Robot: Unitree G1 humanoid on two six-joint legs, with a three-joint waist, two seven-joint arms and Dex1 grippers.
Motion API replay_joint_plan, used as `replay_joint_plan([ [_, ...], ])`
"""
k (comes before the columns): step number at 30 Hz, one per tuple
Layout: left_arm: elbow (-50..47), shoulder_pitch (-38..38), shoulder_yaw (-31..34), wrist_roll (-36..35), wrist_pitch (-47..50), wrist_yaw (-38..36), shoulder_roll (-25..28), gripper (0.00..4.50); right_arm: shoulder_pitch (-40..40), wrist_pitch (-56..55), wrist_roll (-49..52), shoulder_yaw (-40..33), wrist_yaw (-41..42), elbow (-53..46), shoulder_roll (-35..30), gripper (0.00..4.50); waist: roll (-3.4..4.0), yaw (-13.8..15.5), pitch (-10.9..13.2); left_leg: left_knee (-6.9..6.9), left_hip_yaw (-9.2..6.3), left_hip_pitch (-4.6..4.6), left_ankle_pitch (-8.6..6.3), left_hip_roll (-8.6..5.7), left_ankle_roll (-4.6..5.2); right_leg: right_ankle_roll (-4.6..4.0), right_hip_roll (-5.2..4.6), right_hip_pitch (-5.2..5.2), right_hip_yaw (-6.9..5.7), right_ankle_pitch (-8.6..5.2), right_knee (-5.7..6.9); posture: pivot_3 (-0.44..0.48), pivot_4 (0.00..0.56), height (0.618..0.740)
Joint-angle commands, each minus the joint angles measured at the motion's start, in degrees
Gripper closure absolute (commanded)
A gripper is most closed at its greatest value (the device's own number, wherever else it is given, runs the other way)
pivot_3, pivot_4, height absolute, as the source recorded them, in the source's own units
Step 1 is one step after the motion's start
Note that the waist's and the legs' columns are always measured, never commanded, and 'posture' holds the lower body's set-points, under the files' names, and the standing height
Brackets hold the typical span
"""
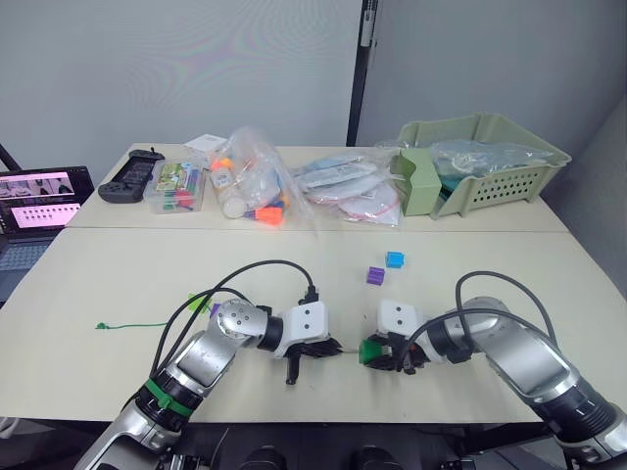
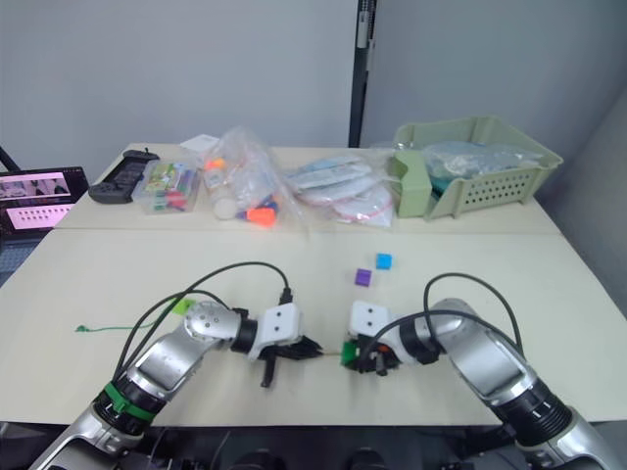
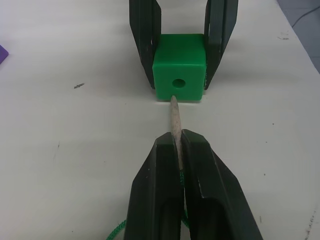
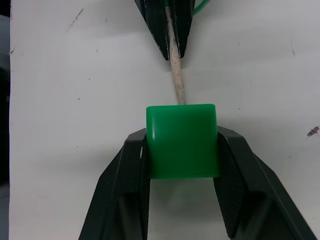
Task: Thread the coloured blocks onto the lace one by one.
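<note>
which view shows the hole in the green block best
The left wrist view: the green block faces the camera, its hole open just past the lace tip. The right wrist view shows its back; the eye views show it small.

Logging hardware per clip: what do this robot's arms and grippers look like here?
Both arms are silver-grey metal with a white boxy wrist module before each gripper. The left arm wears a green band near the elbow; the right arm has a dark band lower down. Thick black cables loop from each forearm to its wrist. The left gripper and right gripper each have two flat, black, tapering fingers.
</note>
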Motion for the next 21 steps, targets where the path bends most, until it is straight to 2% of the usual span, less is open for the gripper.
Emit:
replay_joint_plan([
  [1, -2.1, -0.9, 0.9, -0.7, -0.8, 0.0, -0.3, 4.5, -0.2, 1.0, -1.2, 0.8, -0.8, 0.7, -0.5, 3.31, 0.0, 0.0, 0.0, 0.0, 0.0, 0.0, 0.0, 0.0, 0.0, 0.0, 0.0, 0.0, 0.0, 0.0, 0.0, 0.0, 0.15, 0.74],
  [21, -3.7, -2.0, 0.6, -1.3, 0.4, -0.5, -1.4, 4.5, 0.7, 2.9, -0.9, 1.4, -1.3, -1.2, -0.5, 3.31, 0.0, 0.0, 0.0, 0.0, 0.0, 0.0, 0.0, -0.01, 0.0, 0.0, 0.0, 0.01, 0.0, 0.0, -0.01, 0.0, 0.15, 0.74],
])
